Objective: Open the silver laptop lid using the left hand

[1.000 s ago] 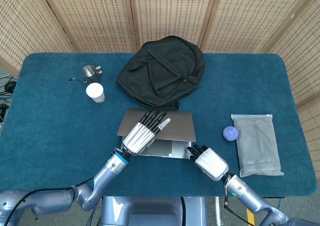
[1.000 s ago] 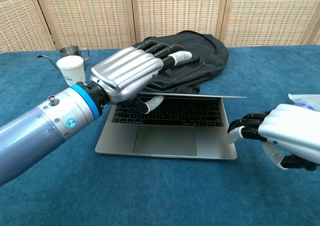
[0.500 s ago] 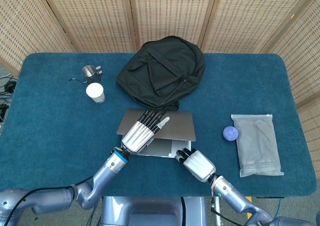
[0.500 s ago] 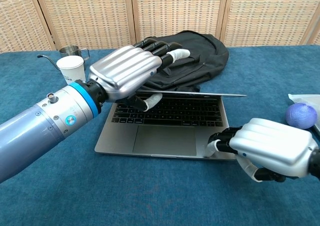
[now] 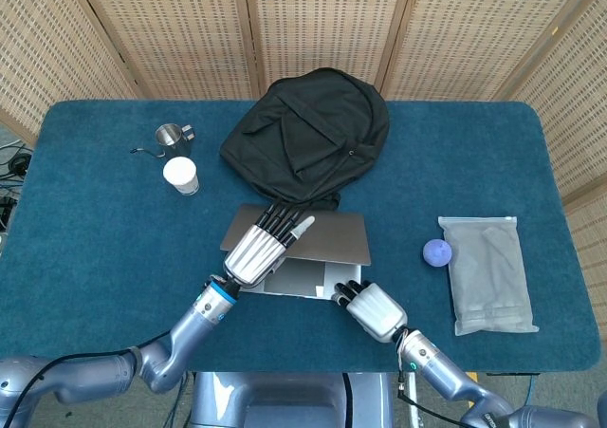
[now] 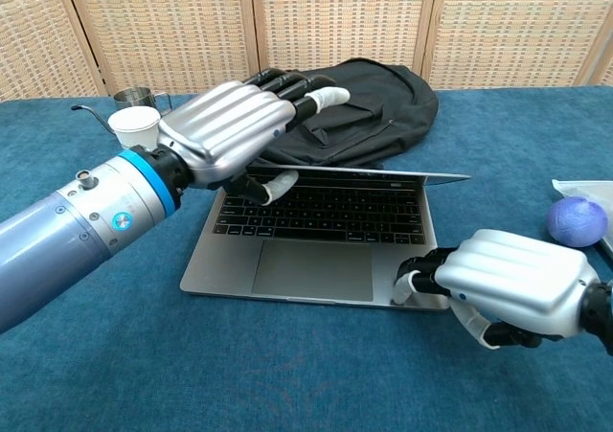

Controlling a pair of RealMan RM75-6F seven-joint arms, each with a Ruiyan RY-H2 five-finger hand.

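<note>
Silver laptop [image 6: 316,250] sits near the front edge of the blue-covered table [image 5: 85,238], about mid-width, lid [image 5: 318,233] only partly raised, keyboard showing in the chest view. Left hand [image 6: 225,130] grips the lid's front edge toward its left end: fingers laid flat over the top, thumb tucked beneath. Right hand [image 6: 508,284] rests with curled fingers on the base's front right corner, apparently pinning it down. To do this well, likely lift in an arc about the hinge, thumb pushing upward, base kept pressed so it cannot slide. Black backpack [image 5: 308,134] lies just behind the lid; a full swing may meet it. Purple ball [image 5: 436,251] sits right of the laptop.
</note>
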